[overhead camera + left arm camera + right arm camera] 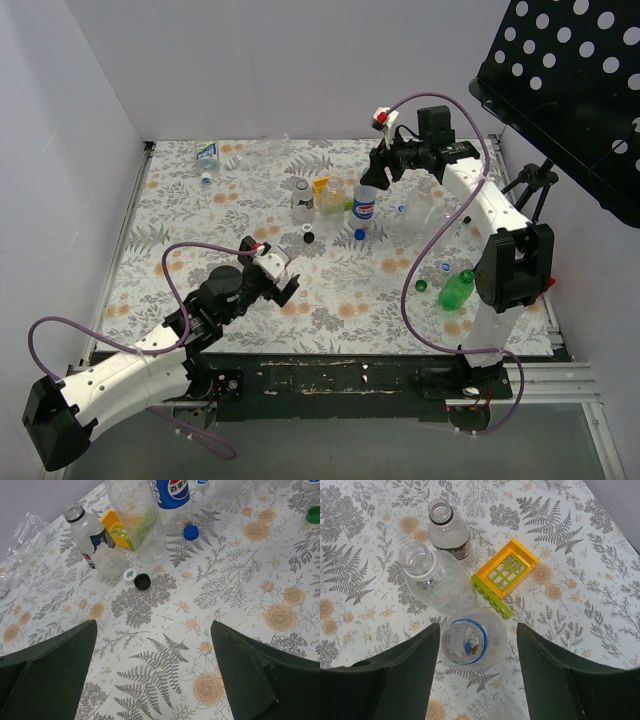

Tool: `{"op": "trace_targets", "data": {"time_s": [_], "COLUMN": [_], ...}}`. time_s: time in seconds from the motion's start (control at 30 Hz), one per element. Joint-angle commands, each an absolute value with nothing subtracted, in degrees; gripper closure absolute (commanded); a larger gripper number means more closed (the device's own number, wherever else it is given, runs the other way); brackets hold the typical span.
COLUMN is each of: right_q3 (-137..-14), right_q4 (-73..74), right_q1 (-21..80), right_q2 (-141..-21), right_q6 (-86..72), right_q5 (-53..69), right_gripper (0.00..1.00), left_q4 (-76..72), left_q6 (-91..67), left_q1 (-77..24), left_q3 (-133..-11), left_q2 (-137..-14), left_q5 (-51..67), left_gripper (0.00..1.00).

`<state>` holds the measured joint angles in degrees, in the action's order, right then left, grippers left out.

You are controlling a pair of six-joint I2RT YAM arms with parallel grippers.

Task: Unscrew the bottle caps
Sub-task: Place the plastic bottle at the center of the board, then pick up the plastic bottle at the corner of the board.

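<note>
My right gripper (478,630) is open, its fingers on either side of the uncapped neck of a blue-labelled bottle (470,642) standing upright; from above the gripper (372,178) hangs over that bottle (365,205). Two more clear bottles (422,562) (442,515) stand just beyond it with open mouths. Loose caps lie on the cloth: black (142,581), white (129,575), blue (190,532) and green (314,514). My left gripper (152,625) is open well above bare flowered cloth, nothing between its fingers, short of the caps (308,237).
A yellow-green toy block (506,572) lies beside the bottles. A green bottle (457,290) lies near the right arm's base. A flattened bottle (208,152) lies at the back left. More clear bottles (420,205) stand right of centre. A black perforated stand (570,80) overhangs the right.
</note>
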<state>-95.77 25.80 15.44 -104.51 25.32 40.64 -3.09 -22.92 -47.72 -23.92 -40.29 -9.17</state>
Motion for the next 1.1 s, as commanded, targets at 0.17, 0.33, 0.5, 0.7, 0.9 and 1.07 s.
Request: {"op": "trace_targets", "data": {"time_s": [0.17, 0.33, 0.5, 0.7, 0.9, 1.07], "right_q3": [-96.0, -96.2, -95.6, -94.0, -90.9, -86.4], "right_q4": [25.5, 25.8, 25.9, 25.7, 25.0, 25.3], "right_q1": [15.3, 15.3, 15.3, 15.3, 15.3, 14.9], "right_q2": [-100.0, -98.7, -96.5, -92.5, -87.7, -80.9], "right_q6": [26.2, 26.5, 26.6, 26.6, 27.0, 28.6], "right_q5": [39.4, 39.1, 39.3, 39.3, 39.3, 39.5], "right_gripper": [0.26, 0.26, 0.25, 0.23, 0.23, 0.21], "left_q4": [-4.3, -4.5, -4.8, -5.6, -6.6, -6.7], "left_q6": [-23.3, -23.6, -24.1, -25.6, -27.6, -35.9], "left_q1": [-47.2, -47.0, -46.8, -45.4, -43.6, -41.0], "left_q3": [-24.3, -24.3, -24.2, -24.3, -24.4, -27.5], "left_q2": [-39.1, -38.8, -38.8, -38.1, -37.2, -37.5], "left_q5": [-8.0, -7.8, -7.5, -6.6, -4.3, -6.4], "left_gripper": [0.02, 0.02, 0.02, 0.02, 0.02, 0.02]}}
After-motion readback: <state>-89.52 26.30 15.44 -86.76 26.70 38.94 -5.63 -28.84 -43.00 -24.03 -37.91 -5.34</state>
